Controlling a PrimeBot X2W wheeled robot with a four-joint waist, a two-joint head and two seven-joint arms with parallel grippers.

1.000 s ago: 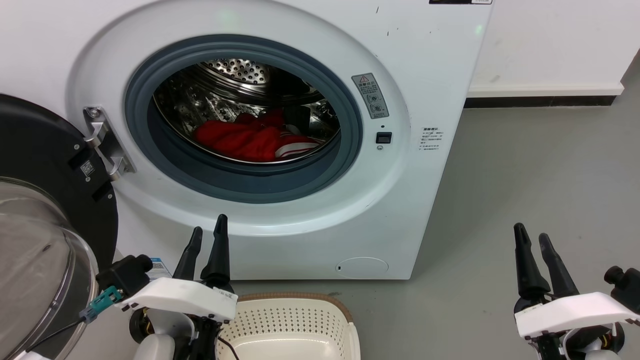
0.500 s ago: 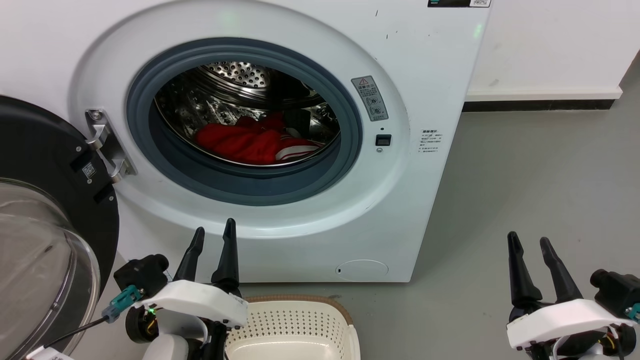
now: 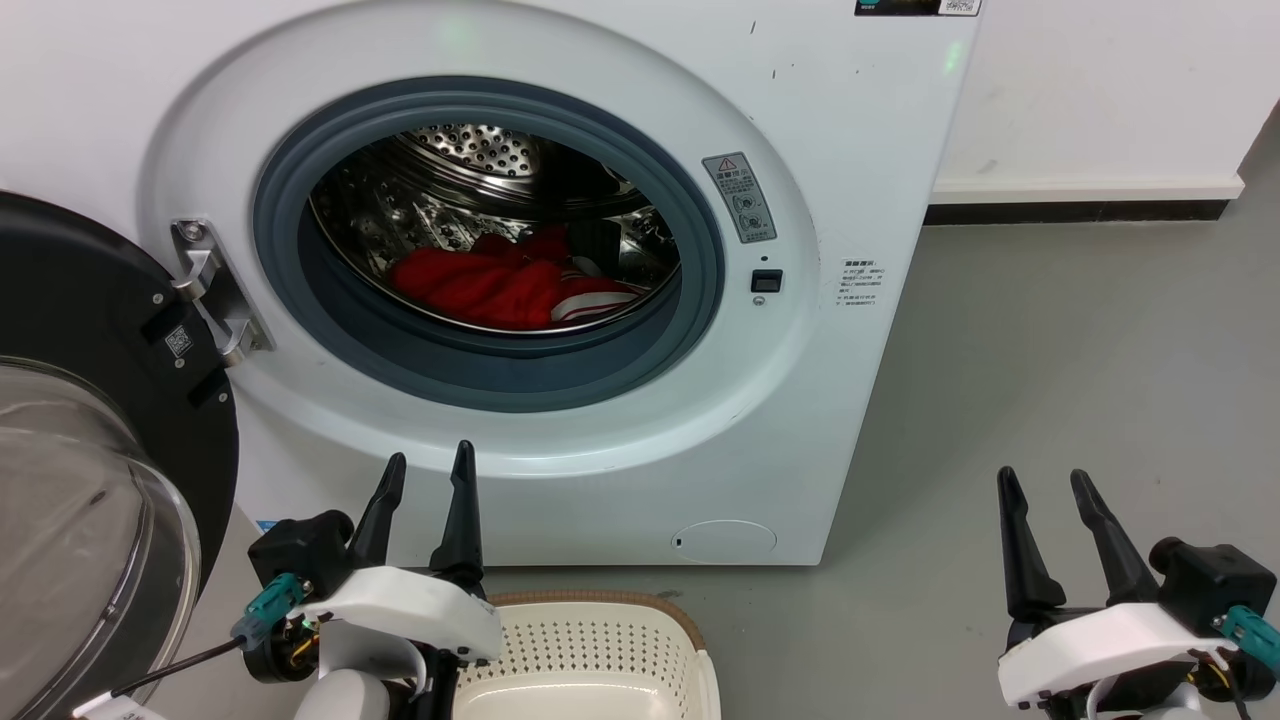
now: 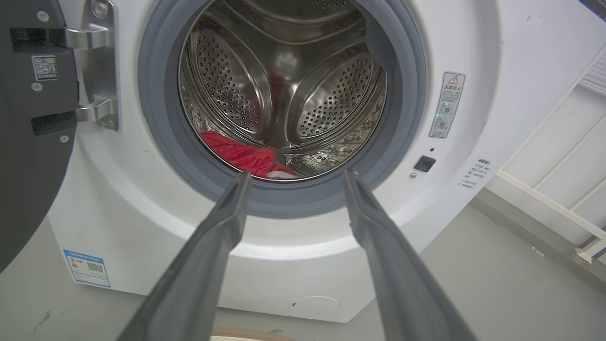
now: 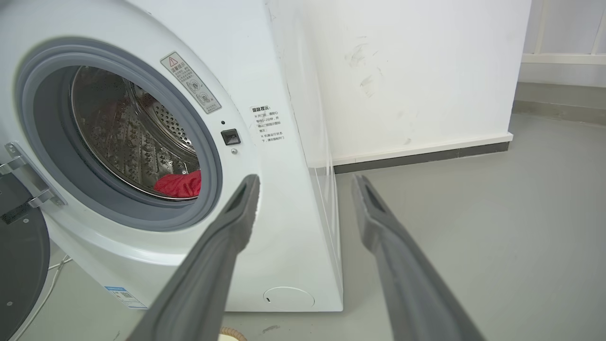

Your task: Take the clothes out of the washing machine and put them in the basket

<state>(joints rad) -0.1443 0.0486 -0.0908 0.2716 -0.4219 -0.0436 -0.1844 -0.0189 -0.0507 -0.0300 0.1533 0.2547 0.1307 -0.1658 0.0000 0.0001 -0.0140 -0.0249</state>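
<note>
The left pincer [image 3: 430, 452] stays spread wide; the right pincer [image 3: 1040, 474], also spread, shifts slightly. Both are empty. The clothes [image 3: 500, 285] remain on the washing machine [image 3: 850, 150] drum floor; the basket [image 3: 590, 594] waits in front: reach-in pending

Head view looks down at the washing machine [image 3: 800, 420]; wrist views face it lower

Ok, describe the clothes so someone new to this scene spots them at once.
Start at the big white washing machine, its door open on the left. Look through the grey rubber ring into the steel drum: the clothes lie bunched on its floor. They are the one bright red soft thing there, with white stripes at the right end.
</note>
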